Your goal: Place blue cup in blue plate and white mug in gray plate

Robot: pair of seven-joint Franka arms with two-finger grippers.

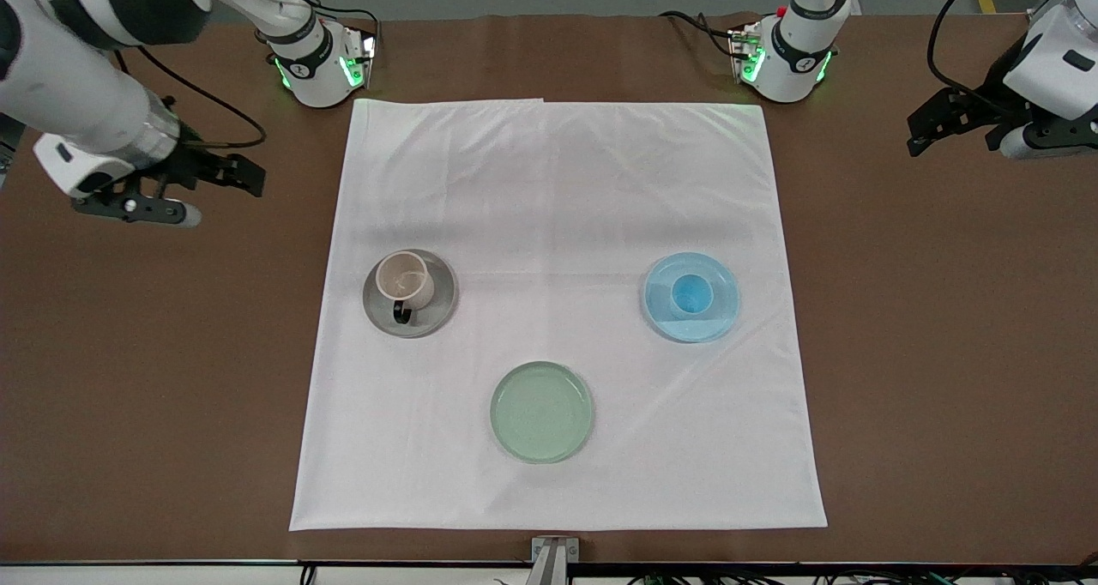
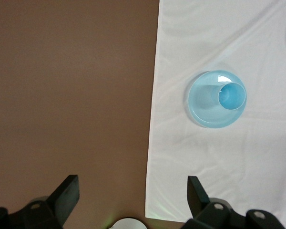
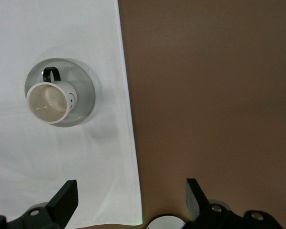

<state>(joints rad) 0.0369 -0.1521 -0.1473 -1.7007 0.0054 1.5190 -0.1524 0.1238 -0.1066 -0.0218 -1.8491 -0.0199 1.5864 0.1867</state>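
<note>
The blue cup (image 1: 691, 294) stands upright in the blue plate (image 1: 719, 321) on the white cloth toward the left arm's end; both also show in the left wrist view, cup (image 2: 231, 96) in plate (image 2: 202, 105). The white mug (image 1: 403, 279) stands upright in the gray plate (image 1: 433, 315) toward the right arm's end; the right wrist view shows the mug (image 3: 50, 102) in the plate (image 3: 83, 93). My left gripper (image 1: 952, 126) is open and empty, raised over bare brown table off the cloth. My right gripper (image 1: 225, 171) is open and empty, raised over bare table at its end.
A pale green plate (image 1: 542, 412) lies empty on the white cloth (image 1: 558, 190), nearer the front camera than the other two plates. The arms' bases (image 1: 322, 62) stand along the table's edge by the robots. Brown table surrounds the cloth.
</note>
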